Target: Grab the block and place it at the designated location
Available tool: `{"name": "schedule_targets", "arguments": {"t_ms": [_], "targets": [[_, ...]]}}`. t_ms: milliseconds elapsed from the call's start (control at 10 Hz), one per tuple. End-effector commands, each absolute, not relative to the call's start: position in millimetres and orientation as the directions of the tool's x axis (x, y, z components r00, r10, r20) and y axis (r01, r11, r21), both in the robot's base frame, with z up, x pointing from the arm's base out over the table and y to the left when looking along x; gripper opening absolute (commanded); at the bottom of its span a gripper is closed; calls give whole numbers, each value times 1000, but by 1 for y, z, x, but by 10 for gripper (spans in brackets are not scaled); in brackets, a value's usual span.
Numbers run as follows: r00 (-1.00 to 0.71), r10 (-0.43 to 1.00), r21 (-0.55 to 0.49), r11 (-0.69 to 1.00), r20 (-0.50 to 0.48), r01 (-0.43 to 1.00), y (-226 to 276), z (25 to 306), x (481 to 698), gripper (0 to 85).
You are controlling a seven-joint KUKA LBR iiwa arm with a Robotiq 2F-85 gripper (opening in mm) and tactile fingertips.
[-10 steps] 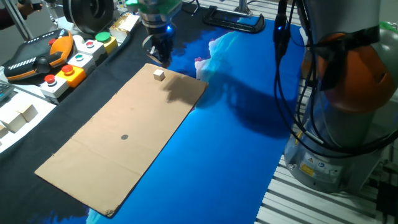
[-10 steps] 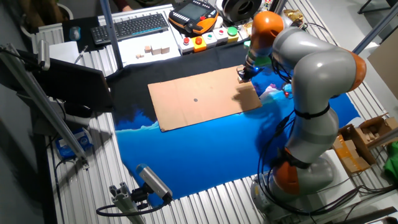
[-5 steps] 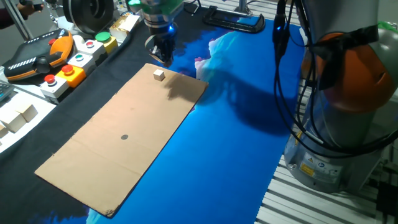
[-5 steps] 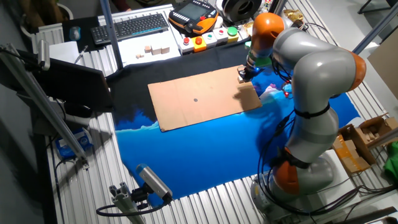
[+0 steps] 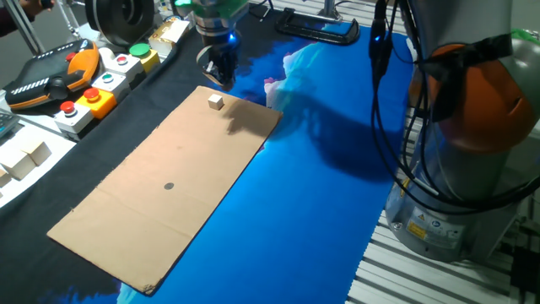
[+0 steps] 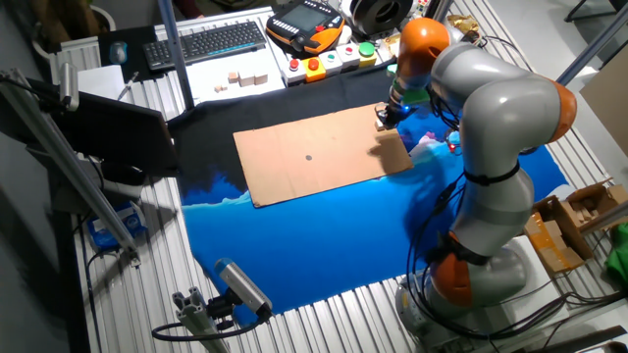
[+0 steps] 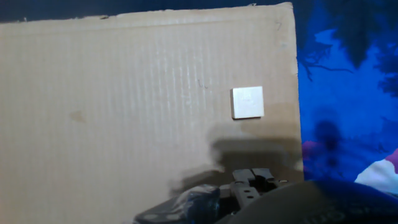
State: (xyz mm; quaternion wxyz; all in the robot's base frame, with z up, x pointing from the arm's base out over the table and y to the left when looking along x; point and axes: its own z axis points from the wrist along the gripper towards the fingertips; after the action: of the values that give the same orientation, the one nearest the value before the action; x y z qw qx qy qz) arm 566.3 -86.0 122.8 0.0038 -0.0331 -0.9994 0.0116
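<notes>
The block (image 5: 215,101) is a tiny pale beige cube on the far corner of the brown cardboard (image 5: 160,152). It also shows in the other fixed view (image 6: 380,125) and in the hand view (image 7: 247,102). My gripper (image 5: 221,78) hangs just beyond that corner, a little above and behind the block, apart from it. Its fingers (image 7: 244,178) look close together and hold nothing. The designated location (image 5: 169,187) is a small dark grey round spot near the middle of the cardboard, also seen in the other fixed view (image 6: 308,157).
A blue cloth (image 5: 321,194) covers the table right of the cardboard. A button box (image 5: 93,93) and an orange pendant (image 5: 51,76) lie at the left. Larger whitish cubes (image 5: 25,156) stand at the far left. The robot base (image 5: 472,127) is at the right.
The gripper has shifted very slightly to the right above the cardboard's far corner. The block has not moved.
</notes>
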Motion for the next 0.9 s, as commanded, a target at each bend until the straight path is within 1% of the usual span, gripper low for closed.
{"name": "schedule_targets", "arguments": {"t_ms": [0, 300, 400, 500, 700, 800], "targets": [[-998, 64, -20, 998, 1, 64, -86, 123, 566, 7], [-999, 33, -34, 999, -5, 33, -91, 123, 569, 7], [-1000, 16, -23, 1000, -2, 16, -95, 121, 572, 23], [-1000, 10, -28, 1000, -4, 10, -97, 119, 575, 103], [-999, 42, -36, 998, -23, 42, -96, 119, 577, 430], [-998, 58, -36, 998, -32, 59, -95, 118, 578, 543]]}}
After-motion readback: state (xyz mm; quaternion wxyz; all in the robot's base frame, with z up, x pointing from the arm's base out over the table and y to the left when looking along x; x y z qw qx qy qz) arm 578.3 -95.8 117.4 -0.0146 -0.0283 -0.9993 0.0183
